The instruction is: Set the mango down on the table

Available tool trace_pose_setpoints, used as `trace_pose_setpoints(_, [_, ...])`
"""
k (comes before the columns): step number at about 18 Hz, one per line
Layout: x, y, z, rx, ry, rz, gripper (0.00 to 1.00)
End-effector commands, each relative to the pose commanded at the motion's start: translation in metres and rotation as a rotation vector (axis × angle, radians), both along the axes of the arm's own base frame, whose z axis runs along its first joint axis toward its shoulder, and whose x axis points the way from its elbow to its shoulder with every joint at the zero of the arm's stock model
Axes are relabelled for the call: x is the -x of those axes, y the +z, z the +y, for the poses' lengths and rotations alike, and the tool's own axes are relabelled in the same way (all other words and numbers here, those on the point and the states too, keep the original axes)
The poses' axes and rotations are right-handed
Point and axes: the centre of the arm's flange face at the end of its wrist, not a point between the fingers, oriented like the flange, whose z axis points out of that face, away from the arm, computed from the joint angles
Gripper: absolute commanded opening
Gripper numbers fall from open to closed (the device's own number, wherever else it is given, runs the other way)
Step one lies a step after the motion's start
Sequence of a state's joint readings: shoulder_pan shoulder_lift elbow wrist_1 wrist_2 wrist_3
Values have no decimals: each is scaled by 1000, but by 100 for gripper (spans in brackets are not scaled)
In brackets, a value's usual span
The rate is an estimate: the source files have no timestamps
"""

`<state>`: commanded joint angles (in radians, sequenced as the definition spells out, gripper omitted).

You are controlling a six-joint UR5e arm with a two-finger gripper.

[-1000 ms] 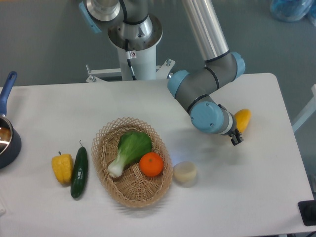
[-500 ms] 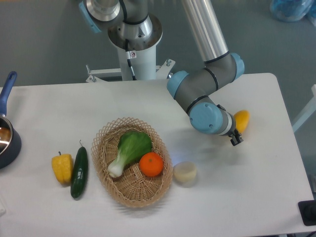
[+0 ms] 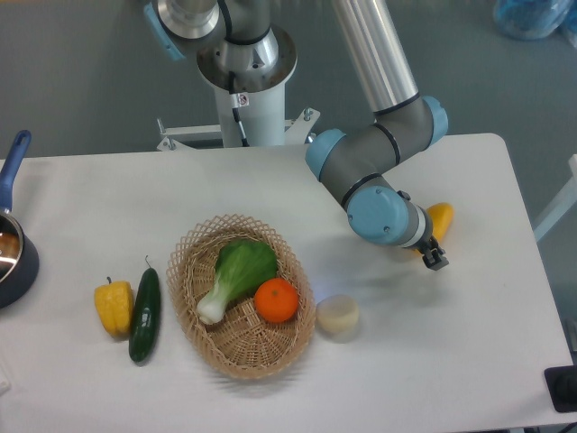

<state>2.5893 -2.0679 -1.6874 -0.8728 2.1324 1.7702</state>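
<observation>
Mango (image 3: 441,219) seen at the right side of the white worktop (image 3: 469,361), mostly hidden behind the wrist of the arm (image 3: 383,212); only its upper right part visible, yellow shading to orange. Long axis apparently tilted, running from upper right down toward lower left, with the rounded end up and to the right; the other end covered, so which end tapers could not be told. Whether resting on the worktop or held just above it, not clear from this view.

Gripper (image 3: 433,257) low over the worktop just beside the mango's lower edge, a single dark fingertip (image 3: 436,262) showing below the fruit. Jaws largely concealed by the wrist; open, closed or clamped on the mango could not be told.

Elsewhere on the worktop: wicker basket (image 3: 194,271) near the middle, holding a leafy green vegetable (image 3: 236,272) and a round orange (image 3: 276,299) side by side. Small pale round container (image 3: 337,316) just right of the basket. Yellow bell pepper (image 3: 114,307) and dark green cucumber (image 3: 144,314) lying next to each other to the left of the basket, cucumber lengthwise, stem end away from the camera. Dark pan with a blue handle (image 3: 11,244) at the far left edge.
</observation>
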Motion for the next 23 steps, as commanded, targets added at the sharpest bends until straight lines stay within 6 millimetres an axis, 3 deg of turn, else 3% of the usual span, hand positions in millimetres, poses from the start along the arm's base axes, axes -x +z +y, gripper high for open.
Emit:
trace_pose_setpoints(4, [-3,51,11,-251,25,-3,100])
trace_pose_setpoints(8, [-11,120,28,-718,203,-74,100])
trace_pose_setpoints(10, [-10,160,28,-907,290,-117,100])
trace_pose_setpoints(13, [-1,201,25,-1126,439,-193,100])
trace_pose_setpoints(17, [43,257,-15,-1243,576,-102,100])
trace_pose_setpoints(19, [60,264,-39,-1247,573,-70,100])
trace_pose_setpoints(23, [83,258,-90,-1140,419,-87,100])
